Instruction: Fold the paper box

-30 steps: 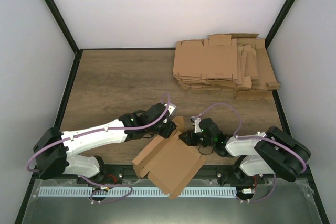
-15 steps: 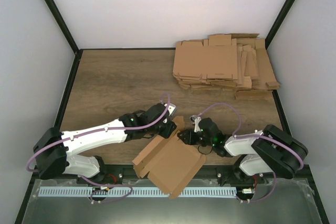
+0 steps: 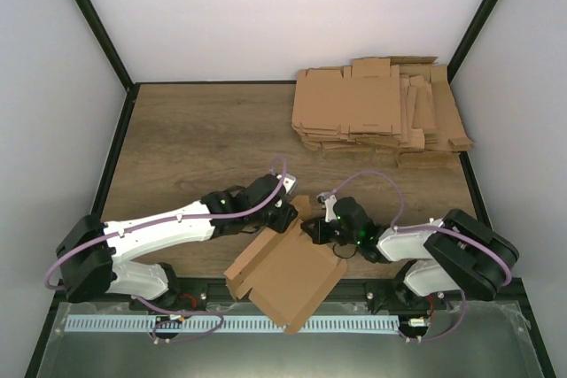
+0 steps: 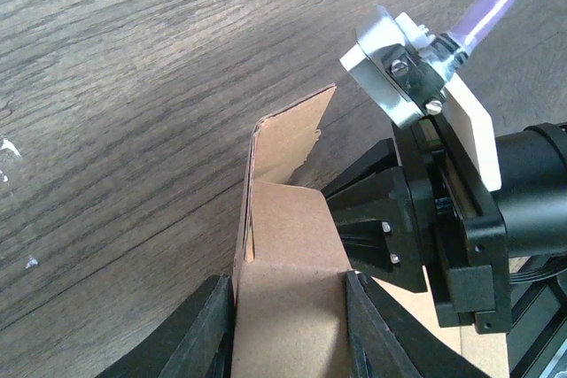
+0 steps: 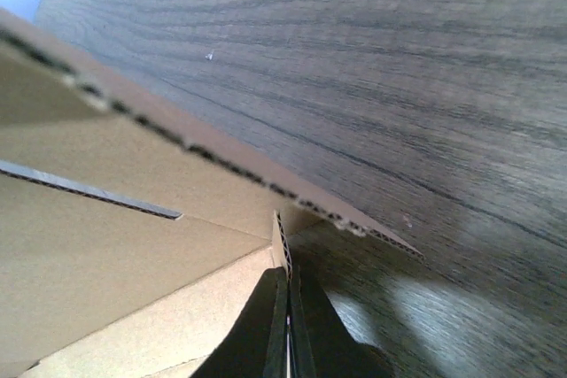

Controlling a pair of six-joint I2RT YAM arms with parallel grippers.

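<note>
Left claw (image 4: 288,307) clamped on flap of plain brown cardboard paper box (image 3: 288,276), right claw (image 5: 285,285) pinched together at far-right corner; best held firm, folding along the crease.

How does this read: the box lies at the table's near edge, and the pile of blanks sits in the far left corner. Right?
Not quite. The pile sits in the far right corner of the table, not the far left, as the top view shows. The rest stands: the box lies at the near edge.
</note>
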